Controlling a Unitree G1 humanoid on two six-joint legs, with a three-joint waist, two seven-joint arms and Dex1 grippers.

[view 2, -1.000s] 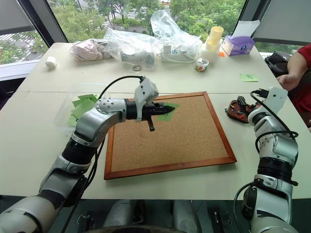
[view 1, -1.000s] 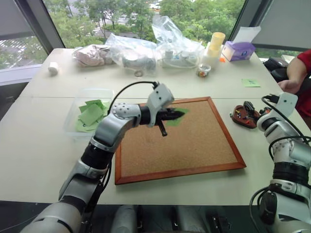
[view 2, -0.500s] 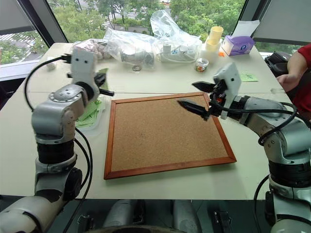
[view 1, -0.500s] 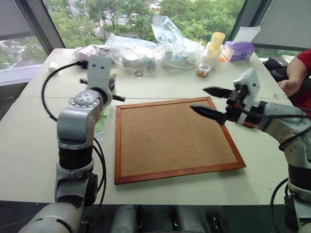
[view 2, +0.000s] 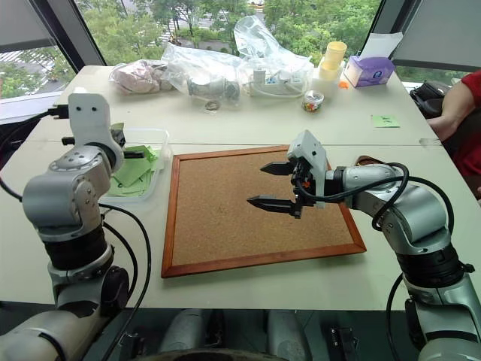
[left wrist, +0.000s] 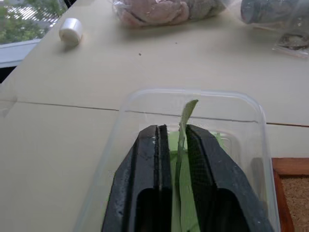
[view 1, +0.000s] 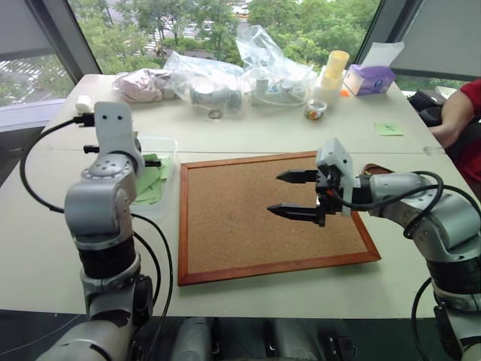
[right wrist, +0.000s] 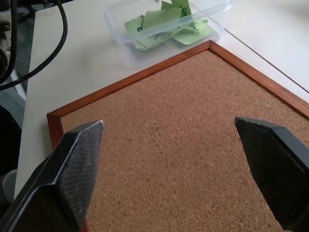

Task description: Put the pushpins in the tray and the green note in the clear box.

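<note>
Now my left gripper [left wrist: 172, 193] has swung off the corkboard [view 1: 263, 218] to hang over the clear box [left wrist: 145, 104], fingers easing apart around the green note [left wrist: 182, 159] — nearly delivered — while my right gripper [view 1: 294, 194] hovers wide open above the cork.

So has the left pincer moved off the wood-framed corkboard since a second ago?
Yes. The left pincer swung left off the wood-framed corkboard, over the clear plastic box.

Pale tables [view 1: 45, 195] pushed together (seam visible), big windows [view 1: 301, 19] behind showing green trees, bright daylight.
</note>
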